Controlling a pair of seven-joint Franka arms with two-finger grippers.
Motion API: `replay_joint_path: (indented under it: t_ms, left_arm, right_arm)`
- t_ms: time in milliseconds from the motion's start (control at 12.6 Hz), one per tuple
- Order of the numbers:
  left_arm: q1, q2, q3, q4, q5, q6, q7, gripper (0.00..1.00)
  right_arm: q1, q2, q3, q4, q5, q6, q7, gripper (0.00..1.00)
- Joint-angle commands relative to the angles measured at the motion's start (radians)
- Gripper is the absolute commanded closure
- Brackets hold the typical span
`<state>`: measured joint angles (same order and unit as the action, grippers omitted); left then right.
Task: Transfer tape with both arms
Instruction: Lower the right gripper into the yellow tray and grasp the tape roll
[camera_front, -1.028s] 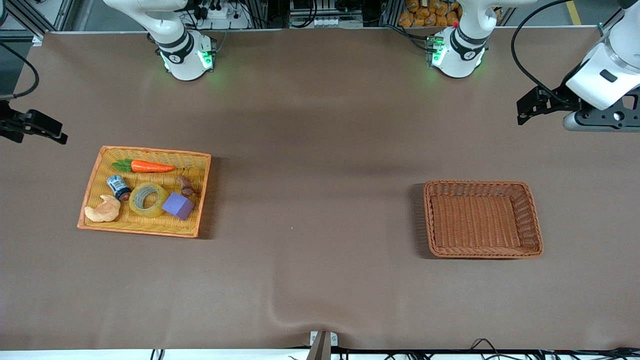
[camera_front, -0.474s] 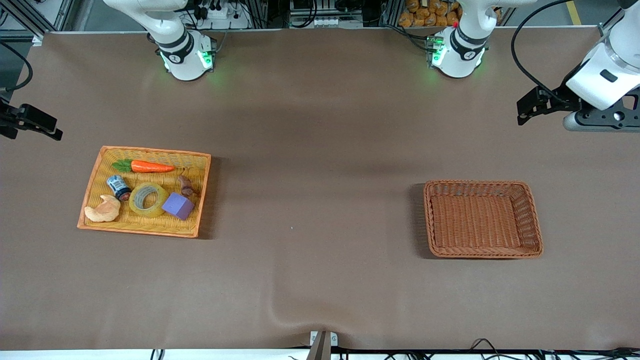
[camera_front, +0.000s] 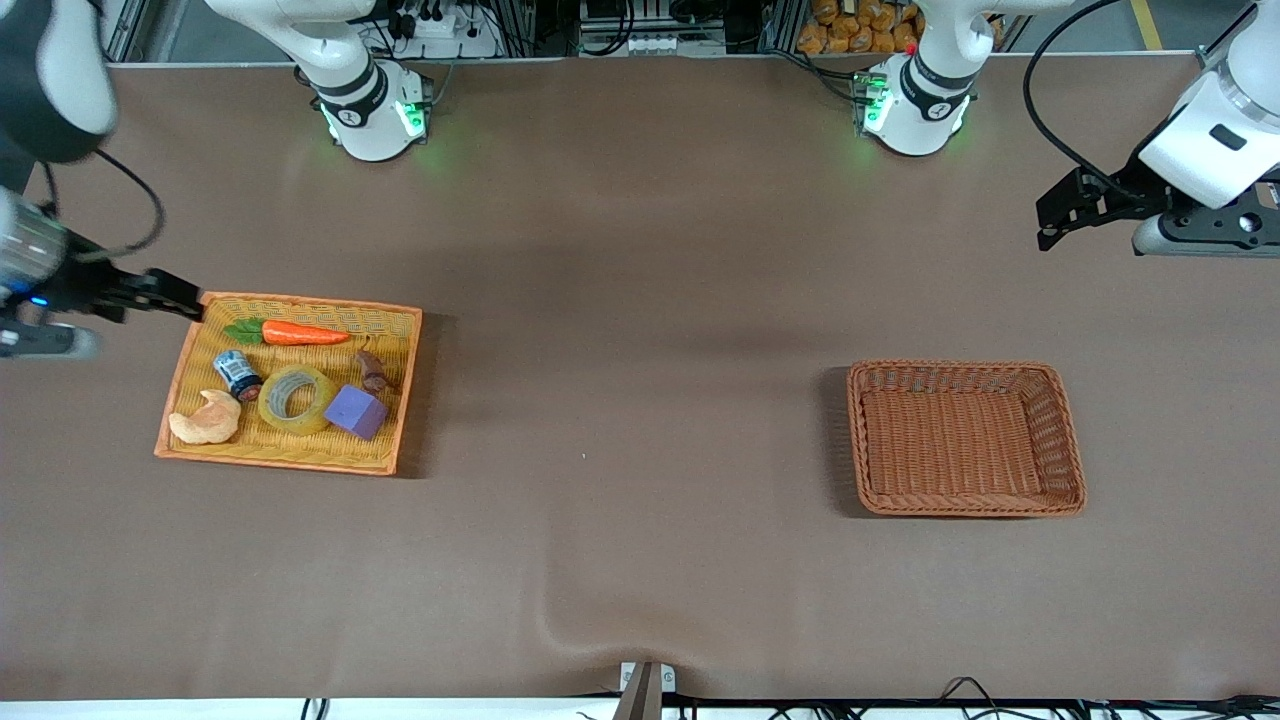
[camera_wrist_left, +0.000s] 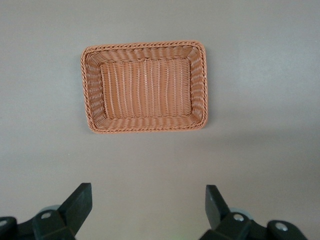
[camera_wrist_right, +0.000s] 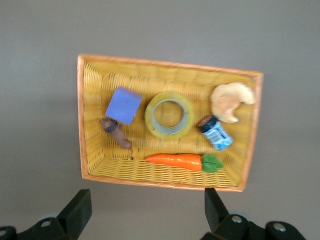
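The tape (camera_front: 296, 398) lay flat in the yellow tray (camera_front: 190, 345), between the purple block (camera_front: 356, 411) and the small can (camera_front: 238, 374). The right pincer (camera_front: 185, 303) hung over the tray's corner near the carrot (camera_front: 300, 333), spread wide, holding nothing. The left pincer (camera_front: 1062, 214) waited spread wide, high above the table (camera_front: 640, 400), well apart from the tray. The brown basket (camera_front: 1070, 440) sat toward the left arm's end, with lots of bare table between it and the tray.

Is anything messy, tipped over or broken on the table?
Nothing stands out. The tape lies flat in the yellow tray among the toys, the brown basket sits square, and both the left gripper and right gripper hang open.
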<state>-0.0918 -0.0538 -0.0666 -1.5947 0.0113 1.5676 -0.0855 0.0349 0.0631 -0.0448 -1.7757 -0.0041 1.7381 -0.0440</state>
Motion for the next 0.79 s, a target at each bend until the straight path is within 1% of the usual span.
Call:
replay_joint_path:
  t_ms: [0,158,316,474,553,712]
  left_arm:
    - [-0.005,0.012,-0.004,0.027,0.01,-0.006,-0.013,0.0]
    - [0.007,0.011,-0.004,0.028,-0.005,-0.006,-0.008,0.0]
    - [0.004,0.009,-0.004,0.03,0.005,-0.017,-0.011,0.0]
    - [0.0,-0.003,-0.01,0.035,0.007,-0.078,-0.011,0.0]
    - [-0.003,-0.003,-0.01,0.044,0.006,-0.112,-0.011,0.0]
    - [-0.003,-0.001,-0.009,0.053,0.004,-0.138,-0.011,0.0]
  right_arm:
    - [0.02,-0.017,-0.001,-0.131,-0.001,0.134,-0.019,0.0]
    - [-0.007,0.027,-0.001,-0.203,0.002,0.266,-0.117,0.0]
    - [-0.013,0.084,-0.001,-0.263,0.003,0.406,-0.131,0.0]
    - [-0.009,0.106,-0.001,-0.335,0.003,0.507,-0.132,0.0]
    - [-0.004,0.127,-0.001,-0.353,0.003,0.546,-0.132,0.0]
    - [-0.003,0.158,-0.001,-0.358,0.003,0.552,-0.17,0.0]
